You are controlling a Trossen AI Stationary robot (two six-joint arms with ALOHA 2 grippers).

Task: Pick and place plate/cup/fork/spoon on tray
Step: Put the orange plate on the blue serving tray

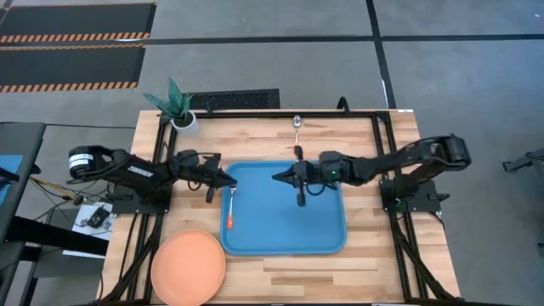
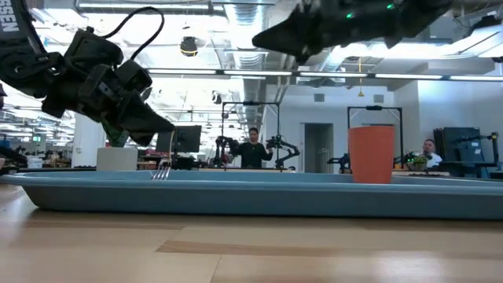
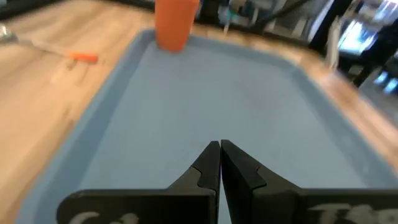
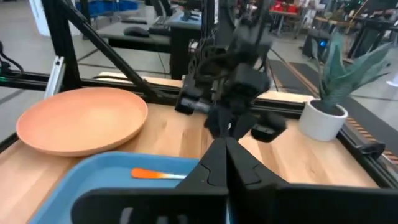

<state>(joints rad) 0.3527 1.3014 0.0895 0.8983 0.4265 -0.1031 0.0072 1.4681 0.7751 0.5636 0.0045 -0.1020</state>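
Both claws are pinched shut with nothing in them: left gripper (image 1: 233,182) sits over the tray's (image 1: 327,242) left edge, right gripper (image 1: 276,177) over its middle. The fork (image 1: 231,206) lies inside the tray by that left edge, and the cup (image 2: 371,154) stands in the tray too. The plate (image 1: 188,266) is on the tabletop's front-left corner, the spoon (image 1: 297,127) near its back edge.

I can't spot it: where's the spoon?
In the high view, the spoon lies on the bare wood beyond the blue tray's far edge, outside it.
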